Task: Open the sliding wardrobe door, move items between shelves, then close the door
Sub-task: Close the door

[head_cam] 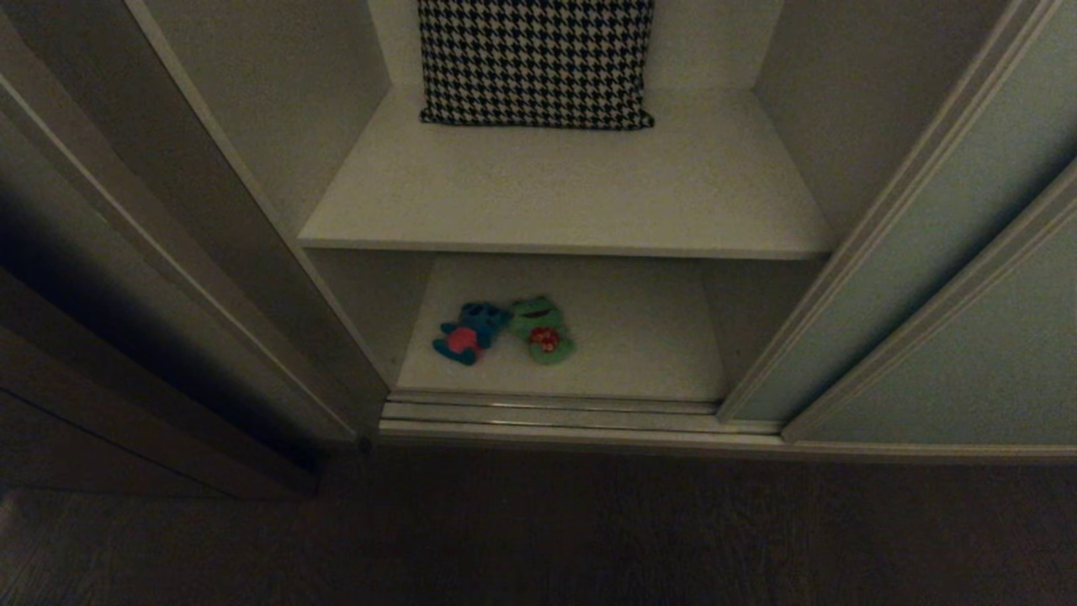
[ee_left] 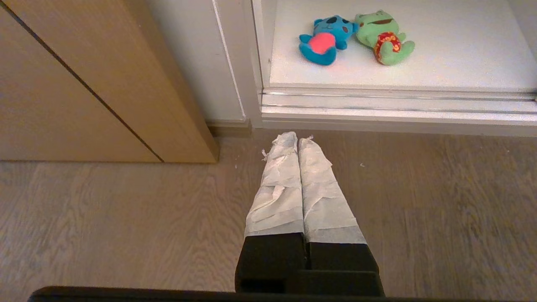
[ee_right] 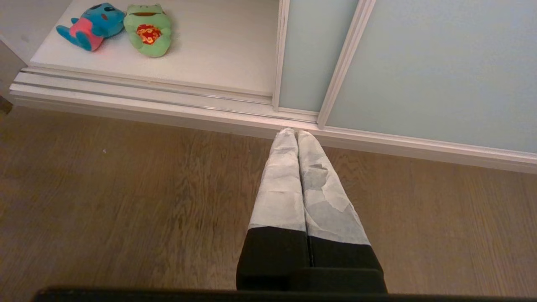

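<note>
The sliding wardrobe door (head_cam: 909, 278) (ee_right: 300, 54) stands slid to the right, and the compartment is open. On the bottom shelf (head_cam: 639, 337) (ee_left: 461, 50) (ee_right: 218, 46) lie two plush items side by side: a blue toy with a pink belly (head_cam: 467, 331) (ee_left: 325, 40) (ee_right: 94, 26) and a green frog (head_cam: 543, 330) (ee_left: 384, 37) (ee_right: 149, 28). The upper shelf (head_cam: 572, 194) is bare at the front. My left gripper (ee_left: 297, 138) and right gripper (ee_right: 297, 134) hang shut and empty over the floor, short of the door track. Neither arm shows in the head view.
A black-and-white houndstooth cushion (head_cam: 536, 61) leans at the back of the upper shelf. A brown wooden side panel (ee_left: 96, 79) stands left of the wardrobe. A metal door track (head_cam: 555, 412) (ee_left: 398, 107) runs along the threshold. Wood floor (head_cam: 589, 530) lies before it.
</note>
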Robot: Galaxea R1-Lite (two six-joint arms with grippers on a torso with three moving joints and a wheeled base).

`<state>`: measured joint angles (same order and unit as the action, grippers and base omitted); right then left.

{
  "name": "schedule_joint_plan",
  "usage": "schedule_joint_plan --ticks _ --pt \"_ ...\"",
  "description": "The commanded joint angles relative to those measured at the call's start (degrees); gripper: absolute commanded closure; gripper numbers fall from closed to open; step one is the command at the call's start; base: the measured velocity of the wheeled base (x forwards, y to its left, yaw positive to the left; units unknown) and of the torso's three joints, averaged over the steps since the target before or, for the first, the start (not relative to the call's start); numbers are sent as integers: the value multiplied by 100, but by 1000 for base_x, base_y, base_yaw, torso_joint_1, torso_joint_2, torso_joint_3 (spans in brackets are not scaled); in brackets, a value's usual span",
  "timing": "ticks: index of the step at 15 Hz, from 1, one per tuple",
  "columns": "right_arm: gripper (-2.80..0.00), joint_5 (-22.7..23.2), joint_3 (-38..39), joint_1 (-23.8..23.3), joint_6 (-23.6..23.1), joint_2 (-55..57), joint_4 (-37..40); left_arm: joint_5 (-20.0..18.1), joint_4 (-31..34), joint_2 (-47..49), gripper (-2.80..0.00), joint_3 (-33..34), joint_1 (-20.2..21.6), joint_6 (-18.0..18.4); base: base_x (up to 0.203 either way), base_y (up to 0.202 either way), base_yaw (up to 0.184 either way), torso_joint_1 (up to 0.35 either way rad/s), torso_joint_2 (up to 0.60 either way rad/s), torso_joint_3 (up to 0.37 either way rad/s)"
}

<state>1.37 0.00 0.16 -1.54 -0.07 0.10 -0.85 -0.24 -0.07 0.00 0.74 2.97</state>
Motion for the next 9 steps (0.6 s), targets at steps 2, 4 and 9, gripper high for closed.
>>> schedule_joint_plan --ticks 2,4,9 --pt "0 4 0 2 -5 -1 -1 -3 -2 16 0 0 5 1 0 0 0 0 0 0" --pt "0 4 0 2 -31 -1 -1 -3 -2 16 0 0 5 1 0 0 0 0 0 0" --pt "0 -80 -186 2 -71 -9 172 -3 -2 16 0 0 5 1 0 0 0 0 0 0"
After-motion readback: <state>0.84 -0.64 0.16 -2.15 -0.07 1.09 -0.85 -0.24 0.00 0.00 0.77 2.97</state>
